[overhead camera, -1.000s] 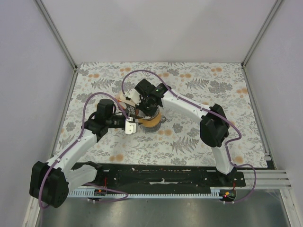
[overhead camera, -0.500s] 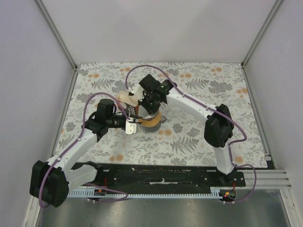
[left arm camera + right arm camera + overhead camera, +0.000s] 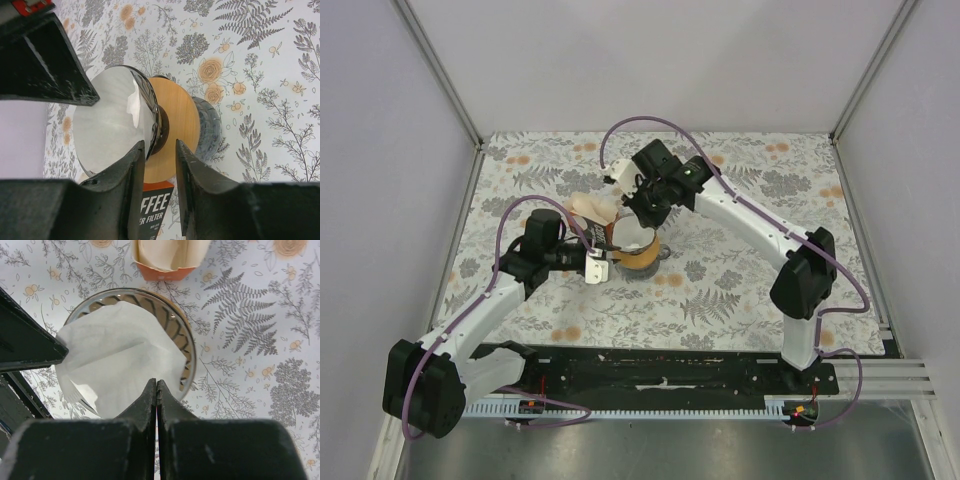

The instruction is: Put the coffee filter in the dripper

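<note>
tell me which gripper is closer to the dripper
Left. The left gripper is partly open beside the dripper; the right gripper hangs shut above its open mouth.

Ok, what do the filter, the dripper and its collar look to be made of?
The coffee filter: thin matte white paper, softly creased and opaque. The dripper: see-through greyish ribbed wall with a glossy shine; glass or clear plastic, the look leaves that open. Its collar: tan, smooth, with a faint grain, so probably wood.
</note>
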{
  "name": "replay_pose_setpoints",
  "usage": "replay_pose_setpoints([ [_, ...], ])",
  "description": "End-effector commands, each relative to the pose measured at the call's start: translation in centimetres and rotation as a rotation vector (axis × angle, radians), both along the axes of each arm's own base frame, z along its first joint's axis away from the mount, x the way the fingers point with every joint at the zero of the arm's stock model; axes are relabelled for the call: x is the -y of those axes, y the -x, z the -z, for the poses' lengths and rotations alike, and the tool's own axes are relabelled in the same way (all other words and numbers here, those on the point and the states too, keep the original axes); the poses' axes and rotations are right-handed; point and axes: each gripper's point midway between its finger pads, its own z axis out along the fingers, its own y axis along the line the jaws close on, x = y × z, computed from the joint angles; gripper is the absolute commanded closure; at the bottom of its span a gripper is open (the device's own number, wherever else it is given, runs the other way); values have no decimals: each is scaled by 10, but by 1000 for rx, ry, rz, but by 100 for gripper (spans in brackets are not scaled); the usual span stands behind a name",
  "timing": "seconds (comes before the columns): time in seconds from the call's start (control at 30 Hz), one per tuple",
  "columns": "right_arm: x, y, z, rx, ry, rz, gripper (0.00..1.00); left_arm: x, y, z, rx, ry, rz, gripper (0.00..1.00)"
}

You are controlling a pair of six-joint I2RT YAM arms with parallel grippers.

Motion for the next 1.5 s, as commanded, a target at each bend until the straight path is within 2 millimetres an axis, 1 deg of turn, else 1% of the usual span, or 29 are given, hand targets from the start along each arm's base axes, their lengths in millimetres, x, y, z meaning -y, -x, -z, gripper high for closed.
replay_pose_setpoints([
  [0.0, 15, -11, -54, 83, -95, 53, 99, 2, -4, -17, 62, 6, 10, 61],
  [0.17, 28, -19, -60, 97, -105, 93, 99, 2, -4, -24, 80, 13, 10, 51],
  [0.27, 31, -22, -61, 97, -110, 110, 99, 1, -3, -27, 92, 16, 11, 46],
  [0.4, 36, -26, -66, 105, -128, 136, 98, 0, -2, -36, 117, 23, 8, 39],
  [0.47, 40, -29, -69, 108, -139, 155, 95, -1, -1, -40, 126, 25, 6, 36],
  [0.57, 52, -39, -77, 131, -161, 214, 91, -2, 3, -47, 139, 30, 3, 28],
  [0.63, 64, -47, -84, 156, -179, 268, 84, -4, 5, -48, 138, 34, -3, 20],
  [0.67, 71, -53, -86, 171, -183, 300, 79, -4, 6, -50, 133, 42, -10, 15],
  [0.7, 77, -56, -90, 188, -196, 326, 72, -4, 6, -54, 120, 59, -28, 13],
  [0.73, 85, -61, -91, 201, -201, 360, 64, -5, 1, -60, 91, 92, -77, 13],
  [0.77, 94, -64, -97, 222, -216, 391, 60, -6, -6, -70, 76, 138, -135, 12],
  [0.8, 104, -68, -99, 239, -229, 429, 51, -9, -14, -76, 24, 189, -222, 12],
  [0.83, 113, -70, -103, 256, -246, 464, 39, -12, -24, -88, 25, 246, -293, 11],
  [0.87, 124, -74, -107, 279, -271, 503, 24, -20, -37, -98, 19, 304, -394, 11],
  [0.9, 136, -79, -109, 294, -298, 550, 12, -26, -46, -103, 1, 349, -471, 11],
  [0.93, 147, -81, -110, 306, -320, 589, 2, -35, -55, -109, -24, 400, -555, 10],
  [1.03, 183, -84, -111, 330, -402, 726, 2, -66, -79, -120, -119, 553, -781, 9],
  [1.07, 197, -86, -112, 344, -428, 772, 2, -82, -88, -124, -147, 611, -867, 9],
  [1.1, 209, -85, -108, 352, -442, 809, 2, -99, -96, -124, -198, 683, -965, 9],
  [1.13, 221, -87, -109, 376, -467, 844, 2, -115, -102, -123, -240, 747, -1051, 9],
  [1.17, 233, -85, -104, 383, -484, 883, 2, -137, -108, -120, -259, 803, -1158, 9],
  [1.23, 263, -84, -98, 419, -516, 992, 2, -176, -114, -108, -309, 919, -1358, 9],
  [1.3, 288, -82, -90, 460, -528, 1091, 2, -201, -113, -94, -332, 967, -1481, 9],
  [1.4, 319, -77, -75, 536, -486, 1239, 2, -224, -105, -64, -383, 989, -1618, 9],
  [1.47, 336, -72, -65, 565, -444, 1339, 2, -233, -100, -44, -413, 986, -1678, 9],
])
